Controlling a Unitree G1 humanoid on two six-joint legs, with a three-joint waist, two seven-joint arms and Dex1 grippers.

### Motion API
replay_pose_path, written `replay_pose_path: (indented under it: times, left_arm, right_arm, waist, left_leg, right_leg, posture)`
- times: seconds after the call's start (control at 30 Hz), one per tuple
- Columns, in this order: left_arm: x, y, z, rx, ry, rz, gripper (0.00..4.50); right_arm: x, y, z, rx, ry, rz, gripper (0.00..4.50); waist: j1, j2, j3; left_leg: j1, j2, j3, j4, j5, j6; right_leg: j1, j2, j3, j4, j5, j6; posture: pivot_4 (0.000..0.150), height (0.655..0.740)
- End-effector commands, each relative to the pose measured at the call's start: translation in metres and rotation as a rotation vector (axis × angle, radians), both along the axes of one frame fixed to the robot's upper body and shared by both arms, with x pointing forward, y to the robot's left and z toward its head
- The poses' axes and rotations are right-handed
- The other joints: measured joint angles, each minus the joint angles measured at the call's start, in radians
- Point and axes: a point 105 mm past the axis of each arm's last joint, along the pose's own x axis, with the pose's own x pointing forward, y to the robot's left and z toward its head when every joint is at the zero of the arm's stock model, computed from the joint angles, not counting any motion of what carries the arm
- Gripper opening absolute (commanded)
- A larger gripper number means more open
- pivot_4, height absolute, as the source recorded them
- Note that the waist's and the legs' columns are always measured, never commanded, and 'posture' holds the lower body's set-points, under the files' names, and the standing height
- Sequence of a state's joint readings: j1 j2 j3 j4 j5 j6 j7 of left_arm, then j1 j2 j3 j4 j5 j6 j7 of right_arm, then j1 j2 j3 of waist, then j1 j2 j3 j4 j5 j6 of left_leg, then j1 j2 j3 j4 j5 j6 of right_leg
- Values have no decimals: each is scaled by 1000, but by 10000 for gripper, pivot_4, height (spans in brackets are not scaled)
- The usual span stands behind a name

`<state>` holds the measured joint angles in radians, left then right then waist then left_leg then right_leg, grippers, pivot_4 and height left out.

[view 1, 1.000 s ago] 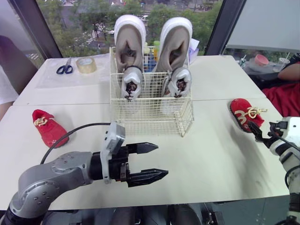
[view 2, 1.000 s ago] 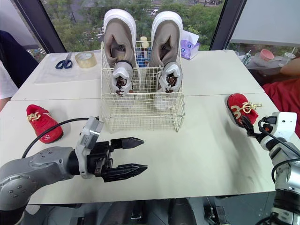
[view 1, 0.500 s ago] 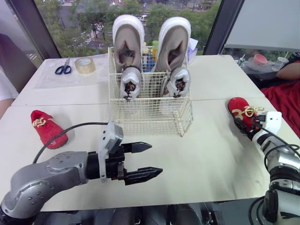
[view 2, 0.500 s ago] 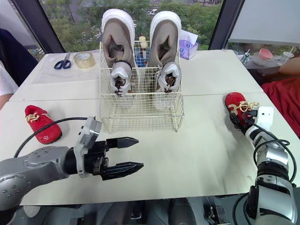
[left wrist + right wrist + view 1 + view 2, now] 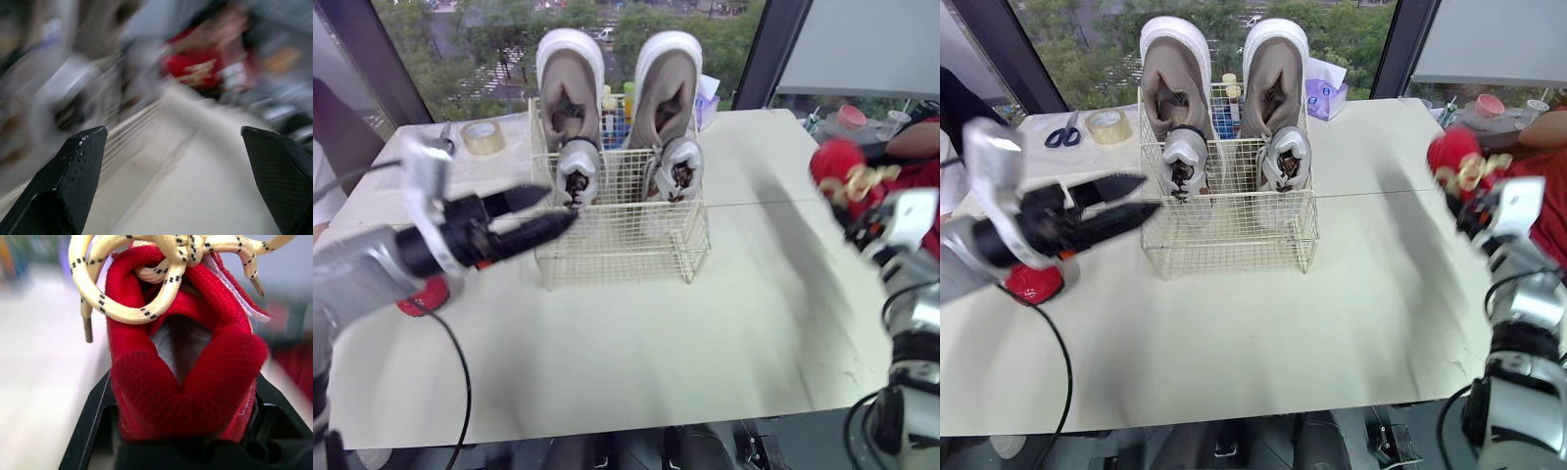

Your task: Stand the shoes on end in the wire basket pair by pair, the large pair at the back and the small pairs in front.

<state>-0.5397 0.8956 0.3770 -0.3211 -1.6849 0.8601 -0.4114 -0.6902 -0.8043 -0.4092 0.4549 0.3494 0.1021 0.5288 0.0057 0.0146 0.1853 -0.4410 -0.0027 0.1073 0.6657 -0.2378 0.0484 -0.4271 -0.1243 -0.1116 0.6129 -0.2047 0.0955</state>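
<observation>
Your right gripper (image 5: 864, 217), clamped on the red mesh shoe with cream laces (image 5: 835, 164), holds it above the right side of the table (image 5: 705, 333). Your left gripper (image 5: 544, 211) hangs, fingers (image 5: 73, 171) apart, beside the cream wire basket (image 5: 622, 257). Lower the shoe on end before the small grey pair (image 5: 578, 174).

A cream wire basket (image 5: 622, 240) on the pale counter (image 5: 656, 343) holds two large grey-and-white shoes (image 5: 570, 88) on end at the back, with two small grey shoes (image 5: 576, 174) in front. The left tool (image 5: 536, 212), fingers parted, hovers by its left side. The right tool (image 5: 859, 203) holds a small red shoe with cream laces (image 5: 835, 162) aloft.
</observation>
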Motion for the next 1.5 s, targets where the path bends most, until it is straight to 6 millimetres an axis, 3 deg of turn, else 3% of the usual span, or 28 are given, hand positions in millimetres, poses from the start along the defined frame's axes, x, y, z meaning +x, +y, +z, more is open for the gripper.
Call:
replay_pose_path:
  times: [0.03, 0.07, 0.13, 0.2, 0.27, 0.37, 0.63, 0.83, 0.93, 1.17, 1.23, 1.3, 1.4, 1.5]
  left_arm:
    - [12, 14, 36, -188, -31, -28, 45000]
    - [16, 12, 47, -228, -40, -66, 45000]
    - [23, 5, 60, -269, -40, -129, 45000]
    - [32, -1, 67, -259, -55, -154, 45000]
    - [33, -7, 71, -224, -72, -197, 45000]
    - [37, -12, 82, -194, -91, -251, 45000]
    - [36, -26, 99, -117, -121, -397, 45000]
    - [41, -40, 88, -13, -114, -421, 45000]
    - [42, -43, 89, -12, -126, -422, 36588]
    - [42, -41, 88, -50, -112, -424, 3752]
    - [42, -37, 89, -77, -105, -416, 3752]
    - [43, -32, 91, -122, -95, -404, 3481]
    - [44, -16, 92, -266, -91, -341, 3481]
    - [45, -6, 95, -419, -114, -264, 3481]
  right_arm:
    - [-34, 57, 99, -140, -262, 195, 20230]
    - [-46, 88, 122, -192, -311, 309, 20230]
    - [-69, 140, 145, -313, -359, 505, 20230]
    - [-86, 181, 148, -445, -362, 644, 20230]
    - [-95, 202, 143, -564, -351, 704, 20230]
    - [-100, 219, 141, -693, -373, 738, 20230]
    - [-91, 233, 127, -883, -420, 736, 20230]
    - [-90, 240, 122, -913, -456, 746, 20230]
    - [-91, 242, 121, -909, -464, 755, 20230]
    - [-89, 246, 115, -917, -445, 774, 20230]
    - [-88, 245, 113, -912, -435, 776, 20230]
    - [-87, 242, 112, -872, -408, 785, 30180]
    - [-81, 219, 110, -504, -303, 826, 44767]
    - [-80, 208, 102, -121, -246, 892, 44767]
  waist:
    - [1, -2, -1]
    - [2, -3, -1]
    - [1, -6, -1]
    - [2, -8, -1]
    - [3, -11, -2]
    - [7, -14, -2]
    - [1, -14, -1]
    - [-9, -14, -1]
    - [-13, -14, -1]
    - [-19, -14, -1]
    - [-19, -14, -1]
    - [-17, -14, -1]
    - [-17, -15, -1]
    - [-16, -17, -2]
  left_leg:
    - [0, 1, -1, -1, 0, -1]
    - [1, 2, -1, -1, 1, -1]
    - [2, 2, -1, -1, 1, -1]
    - [2, 2, -1, -1, 1, -1]
    - [2, 2, 0, -1, 0, 0]
    - [0, 1, 0, 1, -1, 1]
    - [-2, 0, 0, 1, -1, 2]
    - [-2, 1, 0, 1, 0, 1]
    - [-2, 1, 0, 1, 0, 1]
    - [-2, 1, -1, 1, 0, 1]
    - [-2, 1, -1, 1, 0, 1]
    - [-2, 1, -1, 1, 0, 1]
    - [-1, 1, -2, 1, 0, 1]
    - [0, 1, -4, 2, 0, 1]
  right_leg:
    - [0, 1, 0, 0, 0, 0]
    - [1, 2, 0, 0, 0, 0]
    - [2, 4, 0, 0, 0, 0]
    - [2, 4, 0, 0, 0, 0]
    - [2, 4, 0, -1, 0, 0]
    - [2, 3, 0, -1, 0, 0]
    - [1, 3, 1, -2, 0, 0]
    - [0, 3, 1, 0, 0, 0]
    - [0, 3, 1, 0, 0, 0]
    - [0, 3, 1, 0, 0, 0]
    - [0, 3, 1, 0, 0, 0]
    - [0, 3, 1, 0, 0, 0]
    - [1, 2, 1, 0, 0, 0]
    - [3, 1, 0, 1, 0, 0]
  posture:
    - [1500, 7400]
    - [1500, 7400]
    - [1500, 7400]
    - [1500, 7400]
    - [1500, 7400]
    - [1500, 7400]
    - [1500, 7400]
    - [1500, 7400]
    - [1500, 7400]
    - [1500, 7400]
    - [1500, 7400]
    - [1500, 7400]
    - [1500, 7400]
    - [1500, 7400]
